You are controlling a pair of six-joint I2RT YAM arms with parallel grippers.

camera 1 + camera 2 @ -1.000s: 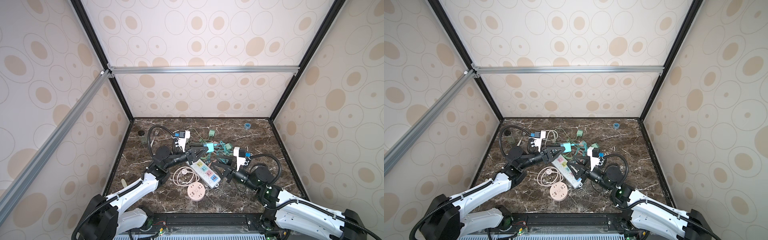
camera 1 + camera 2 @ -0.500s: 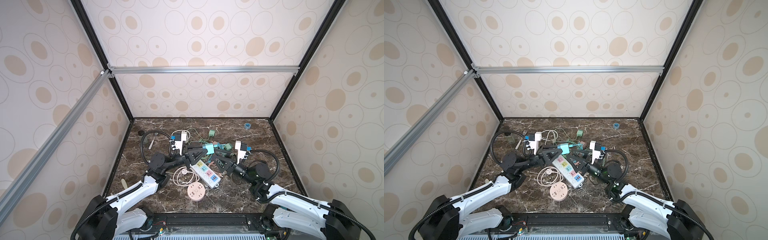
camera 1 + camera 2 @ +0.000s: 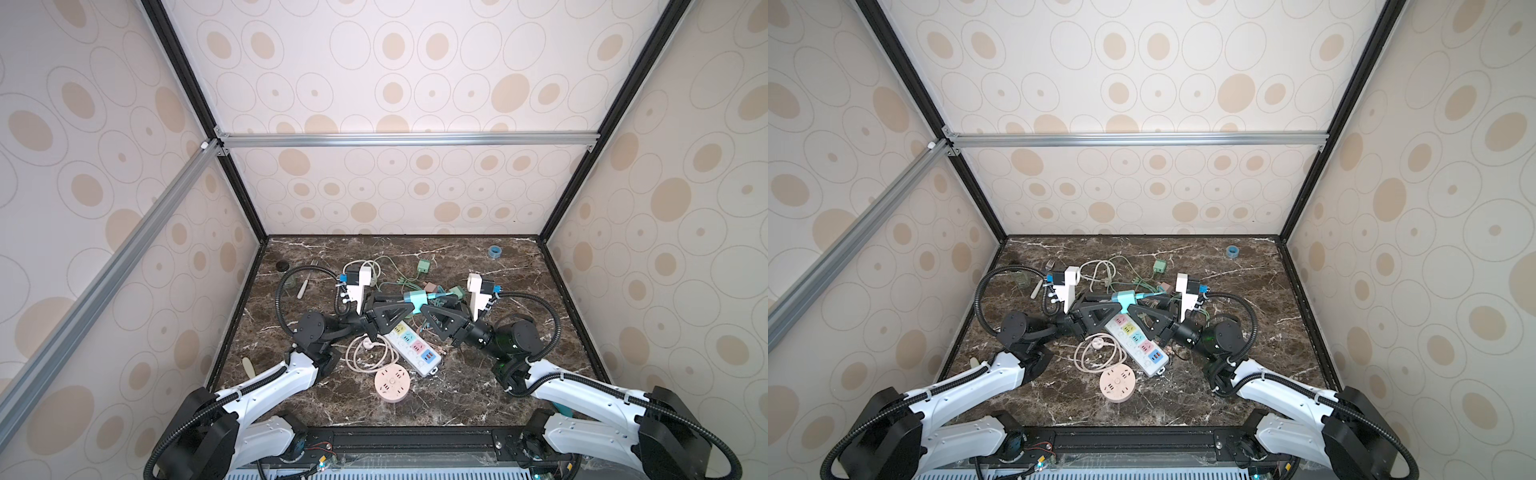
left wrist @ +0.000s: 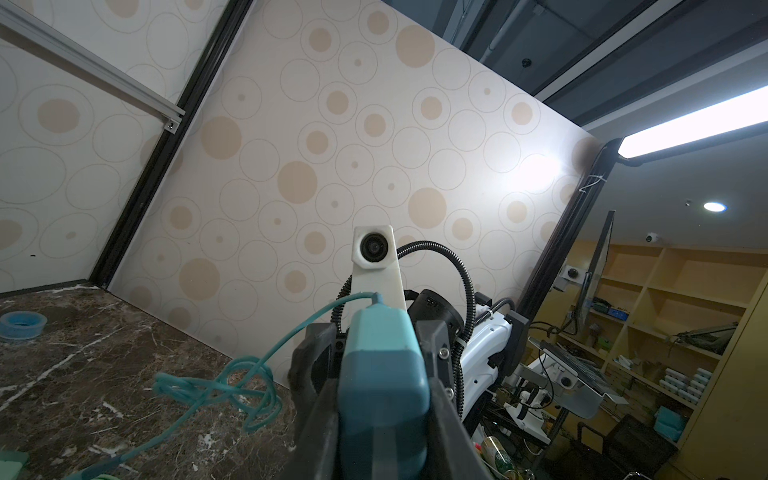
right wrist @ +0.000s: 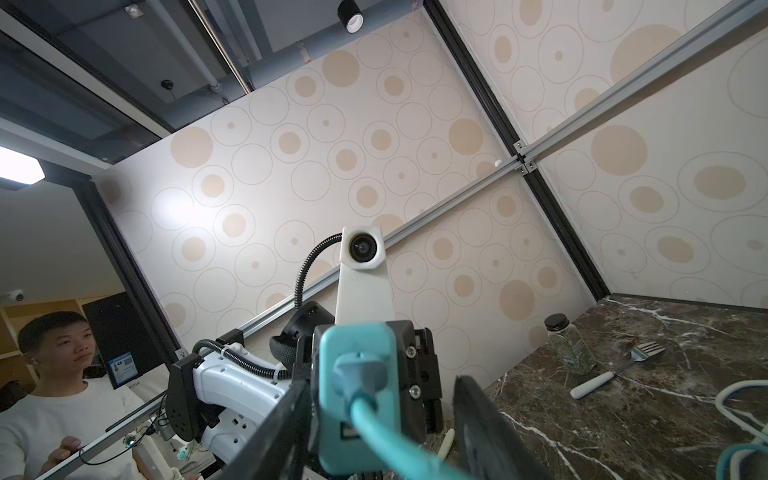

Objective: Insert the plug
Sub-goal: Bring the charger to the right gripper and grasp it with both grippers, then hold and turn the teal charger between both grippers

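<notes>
Near the far end of the white power strip [image 3: 411, 347], raised off the table, left gripper [image 3: 405, 302] is clamped on the teal plug [image 3: 417, 297]. Right gripper [image 3: 426, 309] straddles its cable end, jaws apart. Likely light, rigid, smooth plastic; trailing cord [image 4: 216, 386] may tug. Grip the flat sides, prongs clear.

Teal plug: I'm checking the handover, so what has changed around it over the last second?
The right gripper moved away from the power strip, up toward the teal plug; its open jaws now straddle the plug's cable end. The left gripper still grips the plug, about where it was. The strip and the pink round socket have not moved.
</notes>
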